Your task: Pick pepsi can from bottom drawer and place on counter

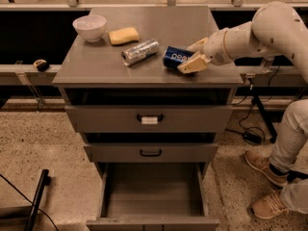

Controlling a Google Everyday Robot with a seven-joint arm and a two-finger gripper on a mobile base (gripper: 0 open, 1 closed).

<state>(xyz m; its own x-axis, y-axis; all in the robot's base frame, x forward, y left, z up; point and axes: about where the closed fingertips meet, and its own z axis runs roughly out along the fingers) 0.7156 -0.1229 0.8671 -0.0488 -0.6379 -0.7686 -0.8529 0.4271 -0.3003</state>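
Observation:
The pepsi can [175, 57] lies on its side on the counter [96, 67], right of centre near the front edge. My gripper [195, 55] reaches in from the right, with one tan finger [192, 64] on the near side of the can's right end and the other on its far side. The gripper is opening around the can, which rests at counter level. The bottom drawer [153, 196] is pulled open below, and its grey floor is bare.
A silver-grey can [140, 51] lies just left of the pepsi can. A yellow sponge [123, 35] and a white bowl [90, 27] sit at the back left. The two upper drawers are closed. A person's legs and shoes [269, 177] are at the right.

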